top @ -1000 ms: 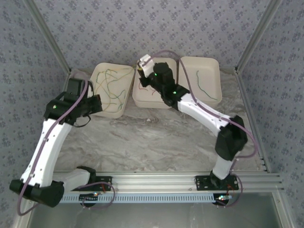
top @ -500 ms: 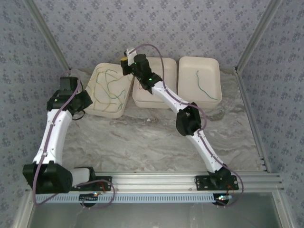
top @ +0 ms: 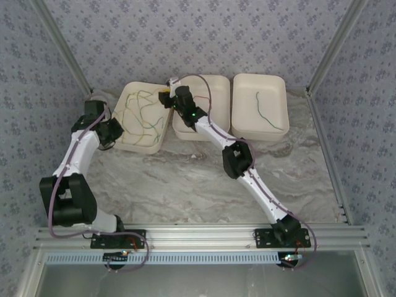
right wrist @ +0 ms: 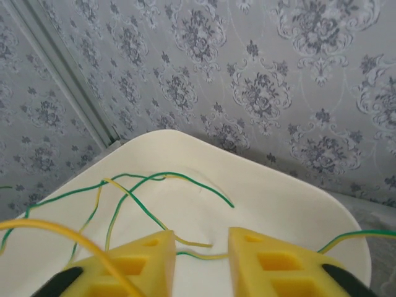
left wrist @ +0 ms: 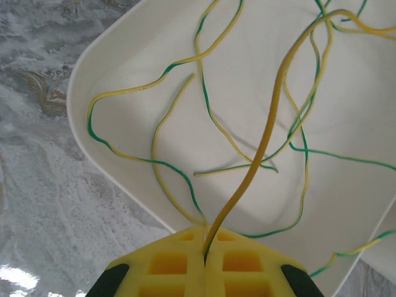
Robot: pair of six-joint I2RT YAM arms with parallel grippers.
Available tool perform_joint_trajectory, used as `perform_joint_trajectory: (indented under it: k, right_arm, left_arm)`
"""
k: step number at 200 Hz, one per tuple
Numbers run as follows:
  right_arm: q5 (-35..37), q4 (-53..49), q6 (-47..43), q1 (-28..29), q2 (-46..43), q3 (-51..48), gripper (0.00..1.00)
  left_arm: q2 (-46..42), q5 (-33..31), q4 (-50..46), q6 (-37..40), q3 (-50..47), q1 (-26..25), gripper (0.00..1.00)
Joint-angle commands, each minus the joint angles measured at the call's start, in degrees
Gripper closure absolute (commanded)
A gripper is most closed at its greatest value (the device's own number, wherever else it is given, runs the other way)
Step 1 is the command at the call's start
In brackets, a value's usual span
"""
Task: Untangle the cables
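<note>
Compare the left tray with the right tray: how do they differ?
The left tray holds many tangled green and yellow cables; the right tray holds one green cable, lying free. The left tray lies askew on the table; the right tray lies square to the back wall. Both are white and shallow, with rounded corners.

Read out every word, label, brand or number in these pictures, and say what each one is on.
No readable text in these pictures.
The white trays, cables, yellow fingers and patterned wallpaper carry no lettering.
Whether the arm bases bear any print is too small to tell.
</note>
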Motion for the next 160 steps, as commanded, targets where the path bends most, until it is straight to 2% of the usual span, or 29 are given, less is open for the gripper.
perform_joint_trajectory:
  k: [1,36,62,85,134,142,149,160]
  right_arm:
    - [0.1,-1.2,2.7,-0.9,-1.2,4.5,0.58]
    - [-2.3,-8.4,1.9,-1.1,-7.0,4.9,0.46]
    - [-5.1,-11.4,3.4,-1.4,-11.5,4.6,0.35]
    - [-6.7,-14.6,4.0,-2.0,-13.5,5.6,0.32]
    - [-7.6,-16.6,4.2,-1.8,-12.7,5.3,0.32]
    - [-7.0,-16.9,3.6,-1.4,-12.5,5.3,0.32]
    - [-6.6,-17.0,3.2,-1.2,-12.3,5.2,0.32]
    - [-6.4,-17.3,3.0,-1.1,-12.3,5.1,0.32]
  left_arm:
    - [1.7,2.1,3.8,-3.2,-0.3,0.9,1.00]
    - [5.3,8.2,7.4,-8.4,0.4,4.8,1.00]
    - [10.2,9.8,5.5,-9.8,4.1,5.0,1.00]
    - [11.8,10.8,6.6,-11.9,4.2,5.0,1.00]
    - [11.7,12.4,8.9,-14.5,3.3,4.8,1.00]
    - [12.0,13.3,8.9,-14.3,3.6,4.8,0.90]
    - [12.2,14.2,9.0,-14.1,3.9,4.7,0.76]
    - [12.5,16.4,9.2,-13.2,4.5,4.4,0.70]
